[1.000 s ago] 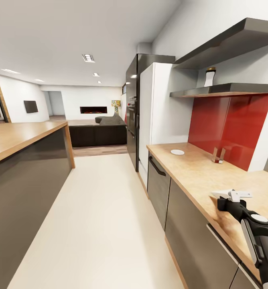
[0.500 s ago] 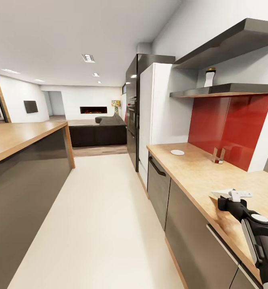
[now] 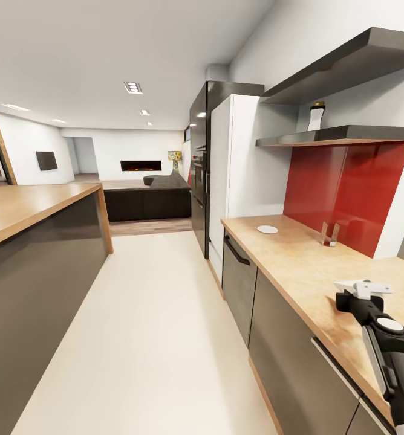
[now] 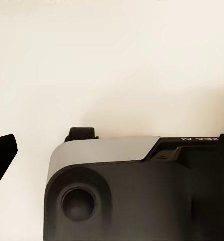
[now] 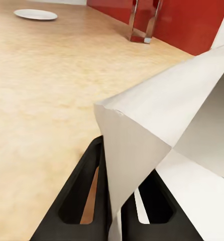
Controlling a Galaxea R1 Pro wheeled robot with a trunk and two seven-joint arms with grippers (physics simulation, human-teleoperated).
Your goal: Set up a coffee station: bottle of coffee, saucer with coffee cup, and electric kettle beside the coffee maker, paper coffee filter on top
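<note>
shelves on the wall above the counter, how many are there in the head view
2. The lower kitchen shelf sits just above the red backsplash and carries the bottle of coffee. An upper shelf hangs higher. Both run out of frame, so more may be hidden.

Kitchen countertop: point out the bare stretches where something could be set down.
The kitchen countertop is bare between the saucer and the right gripper, which holds the paper coffee filter. Against the red backsplash, a metal stand takes a little room. Nowhere looks crowded.
</note>
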